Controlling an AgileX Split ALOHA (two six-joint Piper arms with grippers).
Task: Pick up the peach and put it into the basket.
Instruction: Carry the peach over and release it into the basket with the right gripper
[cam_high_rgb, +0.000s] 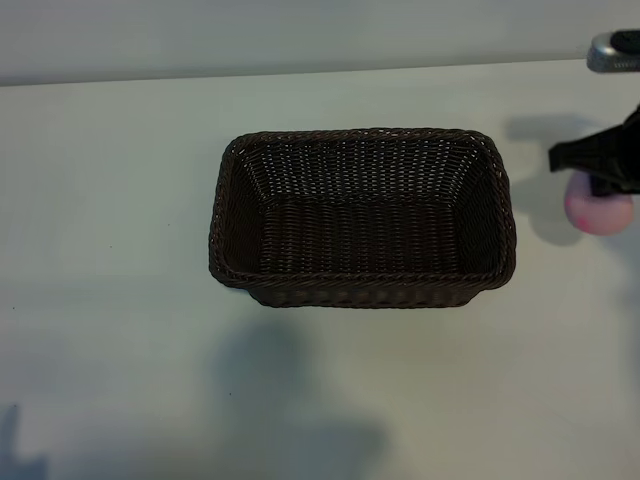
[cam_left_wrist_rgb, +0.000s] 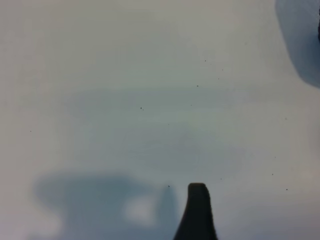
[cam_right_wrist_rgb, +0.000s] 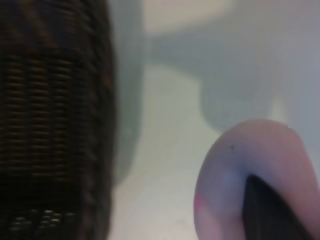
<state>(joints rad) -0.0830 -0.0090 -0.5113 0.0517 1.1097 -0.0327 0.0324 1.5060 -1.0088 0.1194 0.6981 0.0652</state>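
The dark-brown woven basket (cam_high_rgb: 362, 215) stands empty in the middle of the table, and its side wall (cam_right_wrist_rgb: 50, 125) fills one side of the right wrist view. The pale-pink peach (cam_high_rgb: 600, 212) is at the far right of the table, apart from the basket. My right gripper (cam_high_rgb: 603, 180) is over it and shut on it. In the right wrist view one dark finger (cam_right_wrist_rgb: 267, 210) presses against the peach (cam_right_wrist_rgb: 235, 180). The left arm is out of the exterior view. Its wrist view shows a single dark fingertip (cam_left_wrist_rgb: 198, 200) above bare table, with nothing held.
A grey and black part of my right arm shows over the table's far right corner. The white tabletop (cam_high_rgb: 120, 250) runs wide on the basket's left and in front of it. Arm shadows fall on the table in front of the basket.
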